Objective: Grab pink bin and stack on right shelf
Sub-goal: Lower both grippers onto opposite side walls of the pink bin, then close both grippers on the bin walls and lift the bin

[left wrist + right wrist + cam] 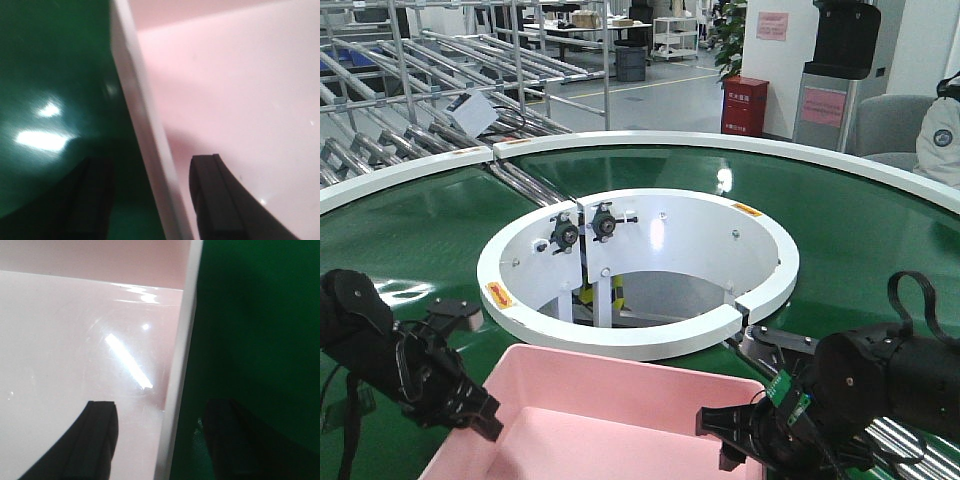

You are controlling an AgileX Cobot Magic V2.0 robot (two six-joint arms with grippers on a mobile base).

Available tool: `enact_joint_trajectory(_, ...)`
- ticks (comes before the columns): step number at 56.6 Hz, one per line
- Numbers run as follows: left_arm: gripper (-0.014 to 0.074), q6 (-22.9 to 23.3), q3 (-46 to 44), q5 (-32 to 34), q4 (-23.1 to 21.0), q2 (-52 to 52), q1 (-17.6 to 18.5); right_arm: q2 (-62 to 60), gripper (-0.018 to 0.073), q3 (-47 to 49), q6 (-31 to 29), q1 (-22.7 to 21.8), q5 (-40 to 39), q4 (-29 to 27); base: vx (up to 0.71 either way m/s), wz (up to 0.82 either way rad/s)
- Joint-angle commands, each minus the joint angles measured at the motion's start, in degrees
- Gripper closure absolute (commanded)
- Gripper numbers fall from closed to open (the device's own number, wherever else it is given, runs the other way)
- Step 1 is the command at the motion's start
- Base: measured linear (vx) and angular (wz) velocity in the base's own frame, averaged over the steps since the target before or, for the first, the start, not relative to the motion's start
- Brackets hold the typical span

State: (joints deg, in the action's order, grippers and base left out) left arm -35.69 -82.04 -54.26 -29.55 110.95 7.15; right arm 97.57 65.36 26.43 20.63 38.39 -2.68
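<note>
Pink bin [610,420] on the green conveyor surface [410,230], just on the near side of the white ring [760,290]. The left pincer [482,420] is near-left of the ring and the right pincer [720,432] near-right. In both wrist views each pincer is apart, and the bin's thin side wall stands between its two fingers with a gap on either side: one finger inside the tub [220,200], one outside over the green.

Step in hand, as judged: clamping both walls before the lift. To do it well, seat the fingers deep below the rim. Close both pincers together and confirm pad contact on the glossy plastic, which may slip. Then raise both arms evenly so the tub stays level. The right shelf is not identifiable in these views.
</note>
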Motion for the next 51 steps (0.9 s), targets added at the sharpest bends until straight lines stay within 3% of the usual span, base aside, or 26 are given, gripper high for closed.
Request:
enact_joint_trajectory(1,0.0140,1.43,-1.91,-1.37,-1.83,-2.28,0.42,-2.14,0.0140,1.76,-0.32,-0.10,-1.84,-1.16,0.00,0.00)
enact_joint_trajectory(13,0.0238,3.93,-1.81,-2.72,-2.19,-1.32,0.47,-2.14,0.0250,1.76,-0.32,-0.10,-0.80,-2.75,0.00,0.00)
enact_joint_trajectory(19,0.0373,5.35,-1.93,-3.32,-3.67,-1.32,0.47,-2.14,0.0370,1.76,-0.32,-0.10,0.81,-3.79,0.00,0.00)
enact_joint_trajectory(28,0.0610,5.68,-1.93,-7.56,-10.44,-1.58,0.47,-2.37,0.0568,2.93,-0.76,-0.18,0.47,-2.46,0.00,0.00)
enact_joint_trajectory(37,0.0601,5.73,-1.93,-7.91,-14.29,-5.07,0.47,-3.75,0.0572,7.54,-1.17,-0.18,2.07,1.88,0.00,0.00)
enact_joint_trajectory(51,0.0598,6.60,-1.93,-5.67,-15.74,-17.28,0.47,-6.57,0.0571,16.76,-3.12,-0.18,6.03,5.72,0.00,0.00)
